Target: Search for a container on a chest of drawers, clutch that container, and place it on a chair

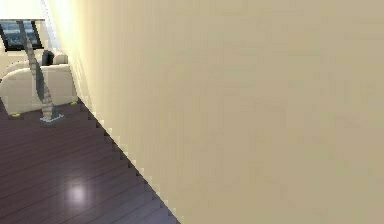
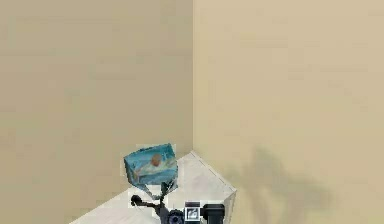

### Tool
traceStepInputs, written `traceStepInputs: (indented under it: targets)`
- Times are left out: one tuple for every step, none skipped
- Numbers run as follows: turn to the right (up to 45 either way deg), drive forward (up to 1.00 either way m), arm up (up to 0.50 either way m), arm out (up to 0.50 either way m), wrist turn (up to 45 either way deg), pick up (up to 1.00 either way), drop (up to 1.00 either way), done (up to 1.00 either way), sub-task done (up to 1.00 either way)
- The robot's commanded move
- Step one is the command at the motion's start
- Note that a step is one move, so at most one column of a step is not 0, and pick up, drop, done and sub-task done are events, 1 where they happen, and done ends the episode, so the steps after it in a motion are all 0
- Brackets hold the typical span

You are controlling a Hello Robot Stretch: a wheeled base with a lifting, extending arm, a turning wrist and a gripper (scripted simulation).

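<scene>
Uneven light lies along the cream wall point(image 1: 250, 100) in the forward view. Past the wall's far end a window point(image 1: 18, 38) is washed to white at its top, and the pale armchair point(image 1: 30, 88) there is brightly lit. On the dark floor point(image 1: 50, 165) near the wall's foot sits one round white glare spot point(image 1: 78, 193). In the arm side view the wall is dimmer left of its corner; right of that corner a faint grey shadow point(image 2: 265, 175) falls low down.
</scene>
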Motion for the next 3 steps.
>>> traceStepInputs:
  targets:
    - [0.0, 0.00, 0.28, 0.00, 0.0, 0.00, 0.00, 0.00, 0.00]
    - [0.0, 0.00, 0.00, 0.00, -45.0, 0.00, 0.00, 0.00, 0.00]
    - [0.0, 0.00, 0.00, 0.00, -45.0, 0.00, 0.00, 0.00, 0.00]
